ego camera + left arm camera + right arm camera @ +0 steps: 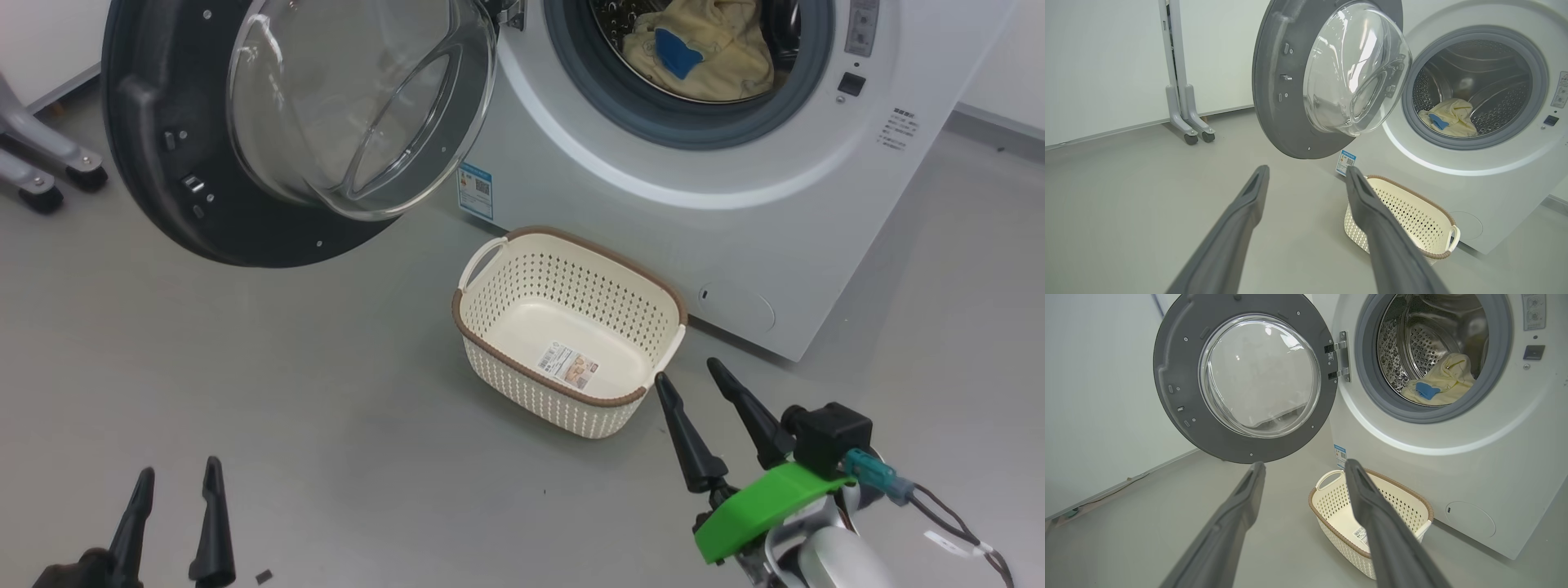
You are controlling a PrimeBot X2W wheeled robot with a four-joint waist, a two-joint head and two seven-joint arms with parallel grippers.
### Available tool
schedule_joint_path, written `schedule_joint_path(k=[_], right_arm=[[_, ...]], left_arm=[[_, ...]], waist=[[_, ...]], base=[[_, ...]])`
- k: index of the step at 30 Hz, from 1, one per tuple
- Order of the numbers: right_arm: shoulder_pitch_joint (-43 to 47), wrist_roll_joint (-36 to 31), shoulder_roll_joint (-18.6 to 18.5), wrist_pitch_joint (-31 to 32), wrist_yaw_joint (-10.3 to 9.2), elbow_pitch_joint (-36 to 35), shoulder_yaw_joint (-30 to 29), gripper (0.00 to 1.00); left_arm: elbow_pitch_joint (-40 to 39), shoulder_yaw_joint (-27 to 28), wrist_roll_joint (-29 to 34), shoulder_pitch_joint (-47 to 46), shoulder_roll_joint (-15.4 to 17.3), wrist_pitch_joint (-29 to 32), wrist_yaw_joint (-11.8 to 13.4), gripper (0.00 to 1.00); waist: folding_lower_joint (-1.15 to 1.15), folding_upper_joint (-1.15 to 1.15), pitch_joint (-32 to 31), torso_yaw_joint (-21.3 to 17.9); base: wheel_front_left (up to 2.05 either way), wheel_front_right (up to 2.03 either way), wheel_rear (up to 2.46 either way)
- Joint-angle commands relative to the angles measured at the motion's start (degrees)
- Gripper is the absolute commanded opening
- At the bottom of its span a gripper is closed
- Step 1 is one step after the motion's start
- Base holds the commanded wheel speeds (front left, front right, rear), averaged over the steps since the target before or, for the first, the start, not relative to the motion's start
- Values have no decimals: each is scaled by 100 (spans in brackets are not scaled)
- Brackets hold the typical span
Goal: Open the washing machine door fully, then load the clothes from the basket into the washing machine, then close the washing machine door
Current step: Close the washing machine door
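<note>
Far left, we list a grey wheeled stand [49,159], its castored feet at the foot of a white wall [1106,61]; the left wrist view adds its uprights. Low at the left are the left jaws: two dark fingers [214,514] set wide apart with nothing between them, above open floor and well apart from the other items.

Next comes the washing machine door [302,122], swung wide on its metal hinge [1343,355], which we record from the right wrist view. Its black rim and clear glass bowl hang over the floor to the left of the basket. In the left wrist view the bowl overlaps the left edge of the drum opening. Low on the white front, under the hinge side, is a small blue sticker [476,189].

At centre is the basket [539,392], upright on the floor, just in front of the washing machine [653,196] and below its opening, apart from the door. The head view gives its bare bottom with a label [567,365]; the left wrist view gives its perforated outer wall.

Right of centre and higher are the clothes [710,49], a cream-yellow bundle with a blue patch, lying in the steel drum inside the grey gasket [694,126].

At right are the right jaws: fingers [690,441] spread wide, holding nothing, one tip just beside the basket's right handle; we cannot tell whether it touches. Behind them sit a green mount [759,502] and a thin cable [955,523].

The surface is a smooth grey floor [286,384], with white walls around it.
</note>
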Motion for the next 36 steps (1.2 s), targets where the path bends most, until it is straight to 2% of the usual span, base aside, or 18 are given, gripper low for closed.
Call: schedule_joint_path(k=[1,22,24,36], right_arm=[[-160,-49,-15,-38,2,-203,87,100],[-129,-70,-15,-38,2,-225,40,100],[-120,-74,-15,-38,2,-228,55,100],[-192,-278,-15,-38,2,-226,66,100]], left_arm=[[-170,215,-22,-292,62,-79,5,100],[-171,223,-37,-326,60,-80,-8,100],[-190,223,-41,-316,58,-80,-20,0],[-317,487,-159,-395,31,-81,-117,0]], waist=[[0,0,-1,1],[0,0,11,-8],[0,0,-1,-12],[0,0,311,25]], base=[[0,0,0],[0,0,0],[0,0,0],[0,0,0]])
